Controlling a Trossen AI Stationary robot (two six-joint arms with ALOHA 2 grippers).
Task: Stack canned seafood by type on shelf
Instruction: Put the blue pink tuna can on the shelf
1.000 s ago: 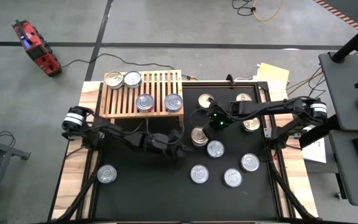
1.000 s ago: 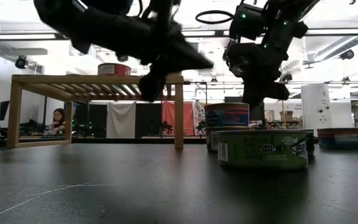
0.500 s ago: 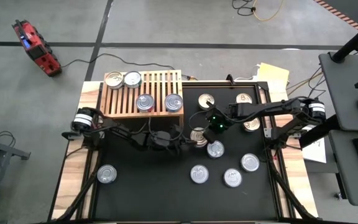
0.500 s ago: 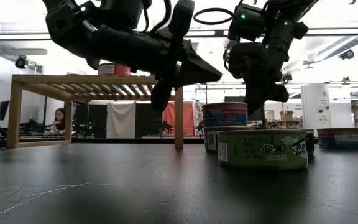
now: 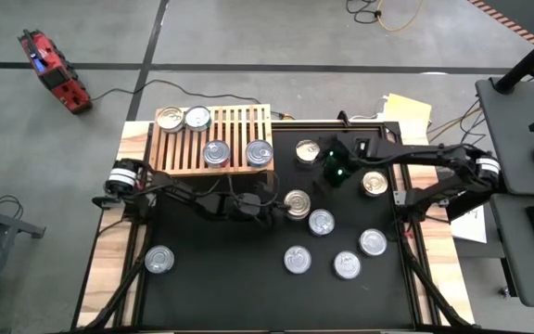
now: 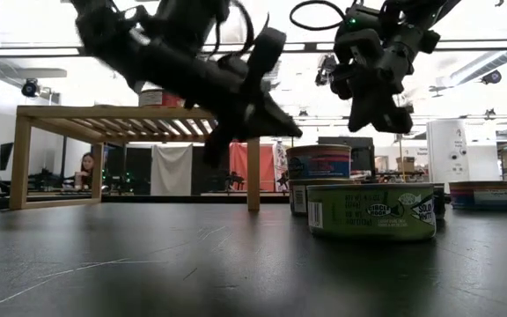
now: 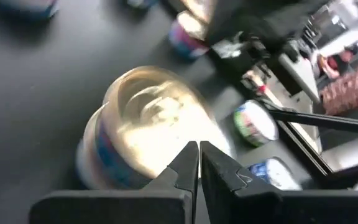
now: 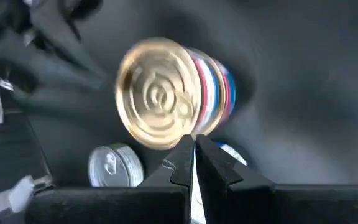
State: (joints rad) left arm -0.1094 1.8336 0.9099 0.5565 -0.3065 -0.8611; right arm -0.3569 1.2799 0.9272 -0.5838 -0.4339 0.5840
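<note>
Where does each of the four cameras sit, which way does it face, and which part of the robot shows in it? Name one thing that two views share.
High view: above the table, looking straight down; both arms, the shelf.
Low view: at table-top height, looking level across; left gripper and right gripper hang shut above the cans.
Left wrist view: on the left wrist, facing a gold-lidded can; own shut fingers.
Right wrist view: on the right wrist, facing the same gold-lidded can.
Shared: the left wrist's can also shows from above.

Four cans on the shelf (image 5: 213,139) at the mat's (image 5: 211,278) far left, two at its back-left corner, two along its front edge, eight cans on the mat, one lone at near left
</note>
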